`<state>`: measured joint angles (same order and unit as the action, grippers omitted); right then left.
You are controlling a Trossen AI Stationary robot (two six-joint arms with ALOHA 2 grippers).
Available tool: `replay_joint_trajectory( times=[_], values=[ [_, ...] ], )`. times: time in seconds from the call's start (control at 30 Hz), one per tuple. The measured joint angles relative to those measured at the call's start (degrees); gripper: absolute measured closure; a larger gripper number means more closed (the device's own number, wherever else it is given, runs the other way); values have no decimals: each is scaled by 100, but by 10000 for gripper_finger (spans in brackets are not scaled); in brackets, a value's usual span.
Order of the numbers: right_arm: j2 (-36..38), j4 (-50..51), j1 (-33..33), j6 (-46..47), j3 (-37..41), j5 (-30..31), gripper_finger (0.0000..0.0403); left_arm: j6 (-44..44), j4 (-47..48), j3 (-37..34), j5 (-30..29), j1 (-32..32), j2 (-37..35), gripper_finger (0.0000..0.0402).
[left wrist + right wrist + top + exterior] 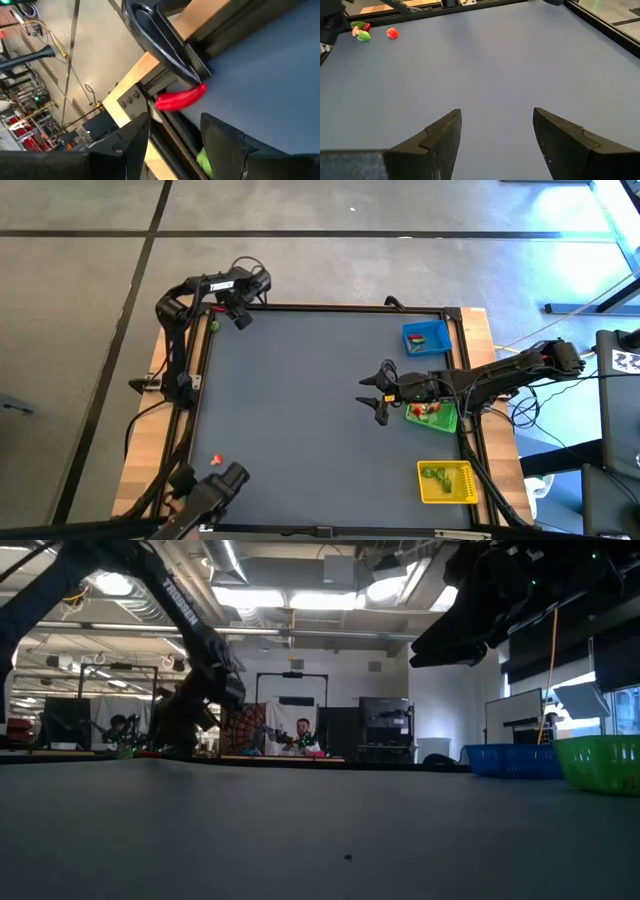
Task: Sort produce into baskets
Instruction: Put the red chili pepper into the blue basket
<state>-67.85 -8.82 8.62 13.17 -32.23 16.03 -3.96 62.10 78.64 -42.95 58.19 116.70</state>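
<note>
Left gripper (238, 319) is hovering at the table's (300, 410) far left corner, fingers parted over a red pepper piece (180, 98), gripping nothing. Right gripper (380, 393) is waiting beside the green basket (436, 416), fingers spread wide, empty. Blue basket (427, 338) and yellow basket (447, 482) are sitting along the right edge; a red piece (215, 460), possibly a tomato, is lying near the left.

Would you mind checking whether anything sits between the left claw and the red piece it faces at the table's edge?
Nothing visible does. In the left wrist view the open left claw faces the red piece directly, with only the table's black edge rail and some mat between. A green piece lies beside one finger, off the direct line.
</note>
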Motion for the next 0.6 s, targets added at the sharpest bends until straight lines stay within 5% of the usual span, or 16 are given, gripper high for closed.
replay_joint_trajectory(
  times=[0.43, 0.6],
  values=[
    [0, 13, -2, -17, 0, 297, 157, -918, -521, -115, 334, 319, 293, 226],
    [0, 39, 0, -17, 0, 298, 157, -1546, -661, -101, 752, 347, 302, 255]
  ],
)
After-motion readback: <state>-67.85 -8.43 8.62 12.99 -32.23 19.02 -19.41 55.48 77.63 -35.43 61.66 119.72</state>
